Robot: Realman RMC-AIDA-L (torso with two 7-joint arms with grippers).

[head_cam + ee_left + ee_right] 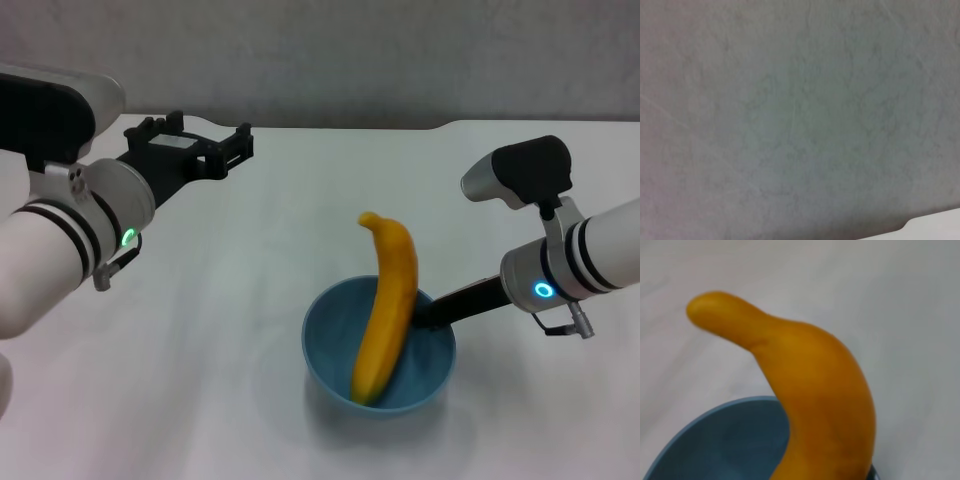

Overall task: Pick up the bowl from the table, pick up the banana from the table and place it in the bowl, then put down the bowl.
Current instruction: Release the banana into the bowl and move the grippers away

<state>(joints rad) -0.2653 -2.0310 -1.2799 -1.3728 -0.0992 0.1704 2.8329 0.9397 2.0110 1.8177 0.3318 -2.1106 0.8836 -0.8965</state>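
The light-blue bowl is at the front middle of the white table. The yellow-orange banana lies in it, one end on the bowl's bottom and the stem end sticking out over the far rim. My right gripper is at the bowl's right rim, its dark fingers closed over the rim. The right wrist view shows the banana close up, rising out of the bowl. My left gripper is raised at the far left, open and empty, well away from the bowl.
A grey wall runs behind the table's notched back edge. The left wrist view shows mostly this wall and a corner of the table. Bare white table surrounds the bowl.
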